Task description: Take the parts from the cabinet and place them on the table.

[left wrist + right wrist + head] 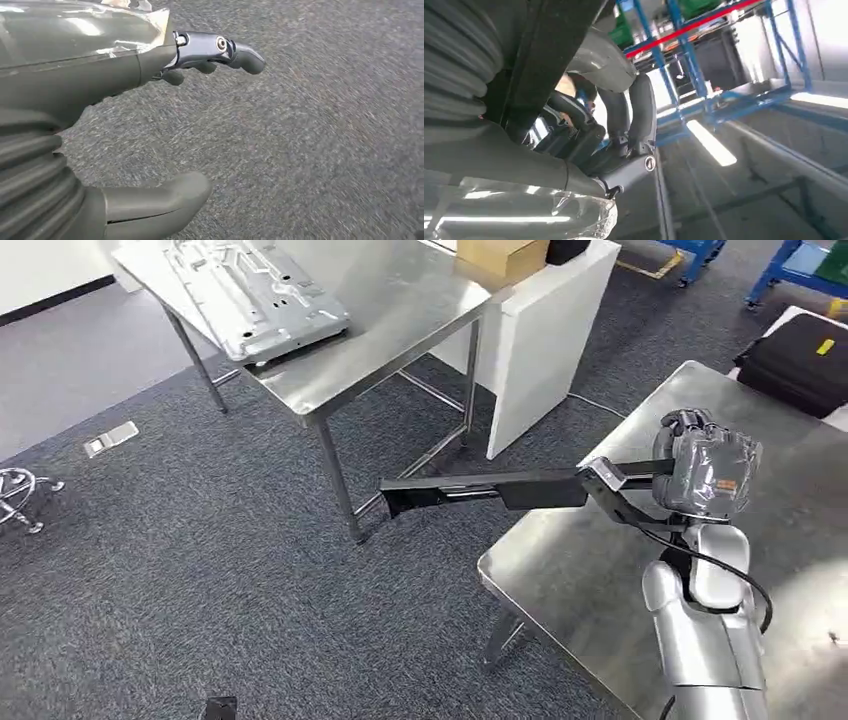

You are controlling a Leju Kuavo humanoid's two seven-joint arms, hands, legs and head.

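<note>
1. Head view: fingers of right hand [705,475] wrap round long black metal bar part [480,490], held level, half over near steel table [590,570], far end over grey carpet [200,570]. Silver stamped sheet-metal panel [255,290] lies on far steel table [400,310].
2. L wrist view: left hand [150,100] fingers [220,50] apart, nothing held, above carpet.
3. R wrist view: dark fingers [634,115] clamped on black bar [549,50]; blue racking [734,95] behind.

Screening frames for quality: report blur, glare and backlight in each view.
Head view: sharp, soft glare on the near steel table. Left wrist view: carpet streaked with motion blur, left hand sharper. Right wrist view: backlit, bright ceiling lights blown out, right hand dark.
</note>
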